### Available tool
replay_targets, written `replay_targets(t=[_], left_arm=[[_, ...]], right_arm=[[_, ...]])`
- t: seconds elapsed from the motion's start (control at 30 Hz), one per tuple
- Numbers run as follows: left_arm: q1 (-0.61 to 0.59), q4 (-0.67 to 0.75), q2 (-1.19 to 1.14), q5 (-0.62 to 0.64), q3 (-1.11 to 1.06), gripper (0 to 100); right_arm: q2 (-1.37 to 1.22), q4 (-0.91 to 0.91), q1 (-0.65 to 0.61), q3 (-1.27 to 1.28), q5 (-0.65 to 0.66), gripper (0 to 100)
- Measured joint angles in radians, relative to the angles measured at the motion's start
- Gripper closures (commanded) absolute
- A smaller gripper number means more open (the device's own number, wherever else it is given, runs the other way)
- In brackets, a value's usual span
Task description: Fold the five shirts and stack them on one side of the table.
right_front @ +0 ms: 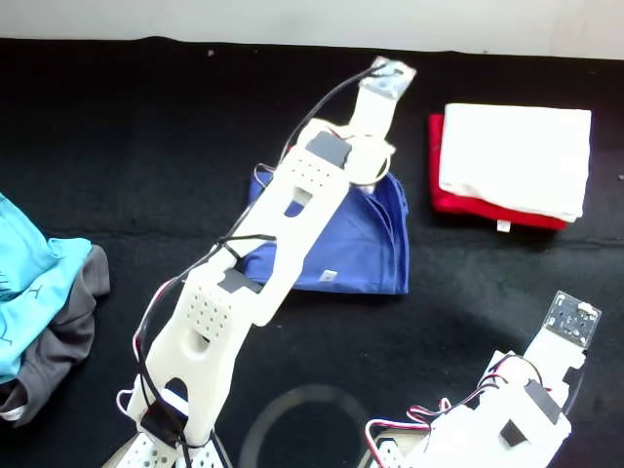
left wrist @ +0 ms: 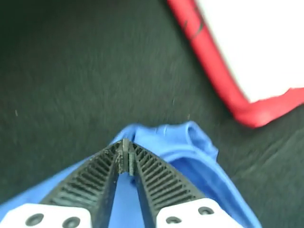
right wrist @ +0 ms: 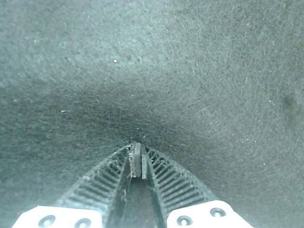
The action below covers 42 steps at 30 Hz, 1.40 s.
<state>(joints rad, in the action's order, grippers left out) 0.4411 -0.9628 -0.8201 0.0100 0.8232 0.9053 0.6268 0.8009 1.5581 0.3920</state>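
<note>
Clamped together at the left gripper (left wrist: 126,159), on the edge of the folded blue fabric shirt (right_front: 366,244) at frame centre. Clamped together and empty at the right gripper (right wrist: 137,161), lower right over the black felt table (right_front: 146,136). At upper right, a folded white shirt (right_front: 517,156) atop a folded red shirt (right_front: 453,203); at the left edge, a crumpled cyan shirt (right_front: 29,283) over a grey shirt (right_front: 73,327).

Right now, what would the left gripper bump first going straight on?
The left gripper would likely meet the table first; the red shirt lies aside.
</note>
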Motion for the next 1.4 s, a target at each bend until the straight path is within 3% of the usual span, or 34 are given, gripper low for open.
replay_targets(t=[0.13,0.37,0.43,0.63,1.0,1.4], left_arm=[[0.002,-0.063,0.000,0.000,0.114,99],[0.000,-0.446,-0.002,-0.003,0.279,99],[-0.008,-0.480,-0.025,-0.003,0.279,99],[-0.003,-0.436,-0.146,-0.003,0.279,99],[0.153,-0.255,-0.173,-0.003,0.336,99],[0.031,-0.334,-0.173,-0.003,0.505,99]], right_arm=[[0.000,0.000,0.000,0.000,0.000,99.1],[0.000,0.000,0.000,0.000,0.000,99.1],[0.000,0.000,0.000,0.000,0.000,99.1],[0.000,0.000,0.000,0.000,0.000,99.1],[0.000,0.000,0.000,0.000,0.000,99.1],[0.000,0.000,0.000,0.000,0.000,99.1]])
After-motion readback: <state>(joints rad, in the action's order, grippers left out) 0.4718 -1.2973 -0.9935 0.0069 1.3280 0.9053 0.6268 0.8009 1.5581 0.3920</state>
